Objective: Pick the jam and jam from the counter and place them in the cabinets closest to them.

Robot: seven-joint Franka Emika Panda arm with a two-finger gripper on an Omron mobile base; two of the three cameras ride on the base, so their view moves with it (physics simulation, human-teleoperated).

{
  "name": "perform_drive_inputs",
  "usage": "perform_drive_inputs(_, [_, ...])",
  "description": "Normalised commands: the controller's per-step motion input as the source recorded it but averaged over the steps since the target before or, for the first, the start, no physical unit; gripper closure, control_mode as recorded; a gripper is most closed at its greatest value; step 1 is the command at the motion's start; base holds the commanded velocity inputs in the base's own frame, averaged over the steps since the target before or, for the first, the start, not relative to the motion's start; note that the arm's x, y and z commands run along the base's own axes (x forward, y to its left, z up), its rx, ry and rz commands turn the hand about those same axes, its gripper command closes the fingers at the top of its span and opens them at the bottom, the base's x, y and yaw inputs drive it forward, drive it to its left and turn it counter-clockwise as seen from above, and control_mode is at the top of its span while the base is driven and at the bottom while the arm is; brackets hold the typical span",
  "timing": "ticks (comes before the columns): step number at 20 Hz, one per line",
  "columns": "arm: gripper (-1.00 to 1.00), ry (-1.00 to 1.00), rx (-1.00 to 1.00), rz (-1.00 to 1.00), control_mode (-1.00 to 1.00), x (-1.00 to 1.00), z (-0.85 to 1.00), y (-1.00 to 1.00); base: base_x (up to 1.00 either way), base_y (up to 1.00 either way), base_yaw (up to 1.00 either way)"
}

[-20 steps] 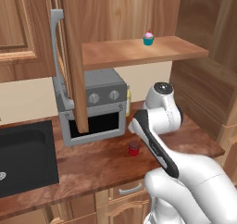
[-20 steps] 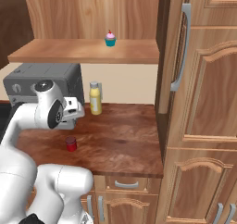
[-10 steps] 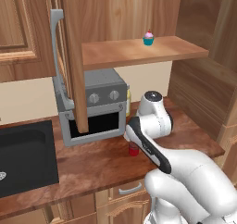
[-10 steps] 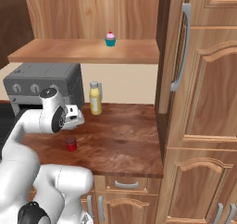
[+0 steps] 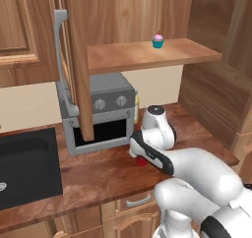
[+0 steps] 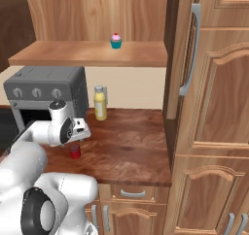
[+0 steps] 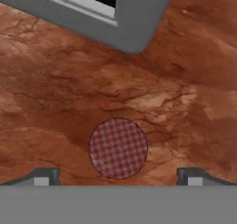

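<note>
Reddish-brown marbled counter point(image 5: 106, 170) across the lower scene, black sink point(image 5: 27, 165) set into its left end in left base view. Brown wall cabinets point(image 5: 147, 55) above, one tall door point(image 5: 78, 60) with long grey bar handle swung open in front of the oven; bare wood shelf inside carrying a small cupcake point(image 5: 157, 40), pink top, teal cup. Tall closed cabinet door with grey bar handle point(image 6: 190, 49) at right of right base view. Grey toaster oven point(image 5: 101, 111) on counter under the shelf, two knobs visible in left base view, dark window below. White arm bent low over the counter just in front of the oven. Yellow bottle point(image 6: 100, 103) standing upright on counter beside the oven's right side, against the back wall. Claw point(image 7: 118, 174) pointing straight down, fingers spread wide and released, one tip at each lower corner of hand view, nothing between them but the jar lid. Small red jam point(image 7: 118, 147) upright on counter directly beneath claw, checkered red lid seen from above, near the oven's front corner; claw not touching it. Same jam point(image 6: 74, 151) just under the hand in right base view.
</note>
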Motion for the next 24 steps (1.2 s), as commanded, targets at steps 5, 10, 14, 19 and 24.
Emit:
perform_drive_inputs(5, [-1.00, 0.08, -0.02, 0.02, -1.00, 0.24, -0.46, 0.02, 0.00, 0.00, 0.00])
perform_drive_inputs(10, [-1.00, 0.06, -0.02, 0.01, -1.00, 0.26, -0.42, 0.01, 0.00, 0.00, 0.00])
perform_drive_inputs(14, [-1.00, 0.03, -0.02, 0.01, -1.00, 0.19, -0.30, 0.03, 0.00, 0.00, 0.00])
perform_drive_inputs(19, [1.00, 0.00, 0.00, 0.00, -1.00, 0.00, -0.01, 0.00, 0.00, 0.00, 0.00])
perform_drive_inputs(24, [1.00, 0.00, 0.01, -0.05, -1.00, -0.06, 0.24, -0.01, 0.00, 0.00, 0.00])
